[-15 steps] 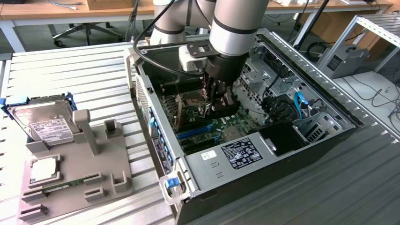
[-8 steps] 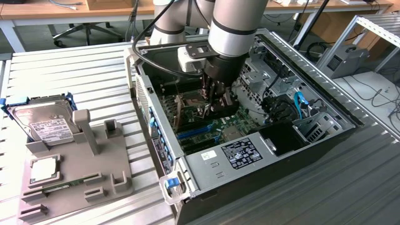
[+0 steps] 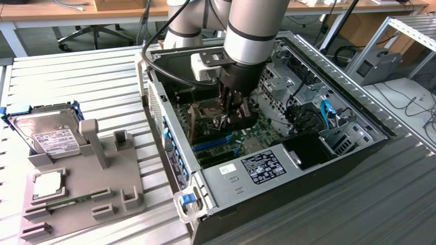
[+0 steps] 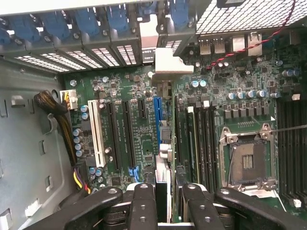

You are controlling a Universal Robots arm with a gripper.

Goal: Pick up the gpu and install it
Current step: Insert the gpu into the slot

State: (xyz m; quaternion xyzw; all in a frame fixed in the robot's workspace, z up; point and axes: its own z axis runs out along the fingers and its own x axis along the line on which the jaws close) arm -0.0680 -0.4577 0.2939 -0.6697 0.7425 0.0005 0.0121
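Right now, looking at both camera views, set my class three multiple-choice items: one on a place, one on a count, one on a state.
1. Where is the gripper?
A. Over the grey fixture
B. Inside the open computer case, over the motherboard
C. Above the hard drive

2. How many long white slots does the motherboard carry?
A. One
B. Three
C. Five

3. What state is the processor socket in?
A. Covered by a cooler
B. Hidden under cables
C. Empty, its frame bare

Answers:
1 B: in the exterior view the gripper reaches down within the walls of the computer case, above the motherboard.
2 A: the wrist view shows a single white slot among black and blue ones.
3 C: nothing sits in the processor socket.
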